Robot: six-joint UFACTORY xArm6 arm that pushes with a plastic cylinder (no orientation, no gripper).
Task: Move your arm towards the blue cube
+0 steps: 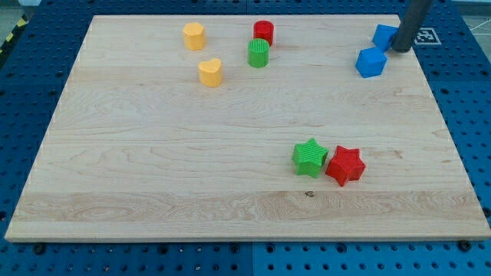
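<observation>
While resting at board's top right, my tip (401, 48) touches upper blue cube (384, 35); end effector: plain rod, no jaws.

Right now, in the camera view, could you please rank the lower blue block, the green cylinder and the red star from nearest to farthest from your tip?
From my tip, at the view's top right:
1. Lower blue block, just below-left of the tip.
2. Green cylinder, far to the view's left, near the top.
3. Red star, down toward the view's bottom.
</observation>
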